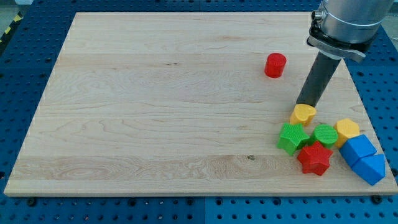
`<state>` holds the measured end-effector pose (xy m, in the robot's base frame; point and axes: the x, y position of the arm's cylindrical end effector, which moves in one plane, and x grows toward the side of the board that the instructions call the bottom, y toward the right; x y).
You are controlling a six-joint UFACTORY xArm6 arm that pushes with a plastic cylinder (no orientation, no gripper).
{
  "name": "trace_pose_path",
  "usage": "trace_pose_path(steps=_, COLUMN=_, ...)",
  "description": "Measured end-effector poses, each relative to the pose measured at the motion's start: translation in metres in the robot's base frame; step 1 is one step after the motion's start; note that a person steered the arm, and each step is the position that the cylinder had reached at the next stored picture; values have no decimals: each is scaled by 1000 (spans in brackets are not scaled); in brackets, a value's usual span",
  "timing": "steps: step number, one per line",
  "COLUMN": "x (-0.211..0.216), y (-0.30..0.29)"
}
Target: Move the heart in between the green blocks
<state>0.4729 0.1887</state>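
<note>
Pale wood makes up the surface (155,112), a board lying on a blue perforated bench (18,62) that shows around its edges. Eight blocks lie on it, all toward the view's right.

Counted by colour: two red, two yellow, two green, and two blue, pressed together.

The red cylinder (275,65) stands alone near the view's top right, well apart from the rest. The other blocks form a cluster at the view's bottom right. The yellow heart (303,114) sits at the top of that cluster, just above the gap between the two green blocks. The green star-shaped block (292,137) is on the view's left and the green rounded block (325,134) on the view's right, near each other. The red star (314,158) lies just below them, touching or nearly touching both. The yellow hexagonal block (347,130) lies just to the right of the rounded green one, and the blue blocks (362,158) sit at the lower right, by the board's edge.

No claw is fitted: the arm ends in a dark rod, so there is nothing to open or close. My tip (304,104) rests at the heart's upper edge, touching it or just beside it.
</note>
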Motion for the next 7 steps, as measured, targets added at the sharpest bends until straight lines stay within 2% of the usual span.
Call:
trace_pose_path(steps=2, x=-6, y=7)
trace_pose_path(steps=4, x=-10, y=-26)
trace_pose_path(steps=7, x=2, y=-12)
